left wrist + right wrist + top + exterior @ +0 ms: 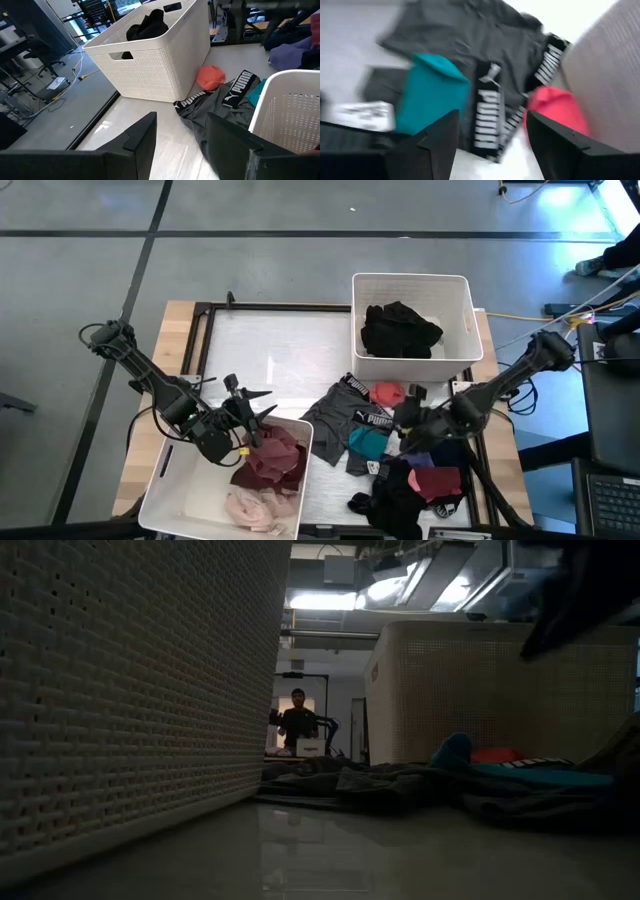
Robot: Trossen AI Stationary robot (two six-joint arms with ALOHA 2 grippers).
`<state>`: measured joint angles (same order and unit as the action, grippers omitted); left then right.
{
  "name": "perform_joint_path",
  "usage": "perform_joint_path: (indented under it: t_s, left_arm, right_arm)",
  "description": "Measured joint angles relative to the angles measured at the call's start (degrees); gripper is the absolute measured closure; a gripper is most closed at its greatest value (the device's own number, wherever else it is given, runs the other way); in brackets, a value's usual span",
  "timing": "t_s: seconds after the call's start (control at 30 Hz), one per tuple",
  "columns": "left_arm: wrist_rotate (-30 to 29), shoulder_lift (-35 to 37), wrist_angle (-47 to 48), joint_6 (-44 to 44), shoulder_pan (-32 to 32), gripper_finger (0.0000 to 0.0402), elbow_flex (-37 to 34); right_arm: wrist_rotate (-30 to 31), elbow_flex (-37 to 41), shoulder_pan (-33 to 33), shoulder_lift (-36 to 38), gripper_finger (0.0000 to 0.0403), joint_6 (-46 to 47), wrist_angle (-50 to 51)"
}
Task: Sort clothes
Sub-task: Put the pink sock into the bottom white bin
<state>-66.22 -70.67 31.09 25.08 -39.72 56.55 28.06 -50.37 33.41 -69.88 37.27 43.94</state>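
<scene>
A loose heap of small soft fabric clothes (400, 450) is spread on the white table top (270, 360) directly beneath and around the right gripper (408, 420); the heap's long axis runs from the far white perforated plastic bin (412, 282) toward the near table edge. A dark grey pair of shorts with a black lettered waistband (340, 412) lies flat just to the left of that gripper, its waistband pointing toward the far bin; a teal garment (432, 92) and a red rounded garment (552, 110) lie just ahead of the right gripper's fingers, on either side of the lettered band; purple, maroon and black pieces are piled behind it.

The right gripper is seen spread wide above the pile, with nothing between its fingers and nothing touched.

The left gripper (250, 412) is seen open and empty over the far corner of the near white perforated plastic bin (170, 480); maroon (272, 460) and pale pink garments (255, 508) lie in that bin just below and behind it. A bundle of black garments (400, 328) rests in the far bin, well ahead of both grippers.
</scene>
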Motion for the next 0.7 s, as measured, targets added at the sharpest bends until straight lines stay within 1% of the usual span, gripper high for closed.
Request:
perform_joint_path:
  t_s: [0.1, 0.27, 0.33, 0.43, 0.5, 0.7]
  left_arm:
    - [0.0, 0.0, 0.0, 0.0, 0.0, 0.0245, 0.0]
    - [0.0, 0.0, 0.0, 0.0, 0.0, 0.0245, 0.0]
    - [0.0, 0.0, 0.0, 0.0, 0.0, 0.0245, 0.0]
    - [0.0, 0.0, 0.0, 0.0, 0.0, 0.0245, 0.0]
    - [0.0, 0.0, 0.0, -0.1, 0.0, 0.0245, 0.0]
    - [0.0, 0.0, 0.0, 0.0, 0.0, 0.0245, 0.0]
  right_arm:
    - [4.1, 3.3, 0.0, -1.9, 0.0171, 0.0, 0.0]
    - [12.6, 7.8, -0.1, -4.1, 0.0171, 0.0, -0.1]
    - [14.5, 9.3, -0.9, -5.0, 0.0171, 0.0, -0.5]
    - [14.6, 11.5, -3.3, -5.9, 0.0175, 1.4, -1.1]
    - [13.5, 13.0, -5.3, -6.4, 0.0182, 1.8, -2.5]
    - [9.8, 16.1, -10.9, -7.6, 0.0218, 1.3, -7.3]
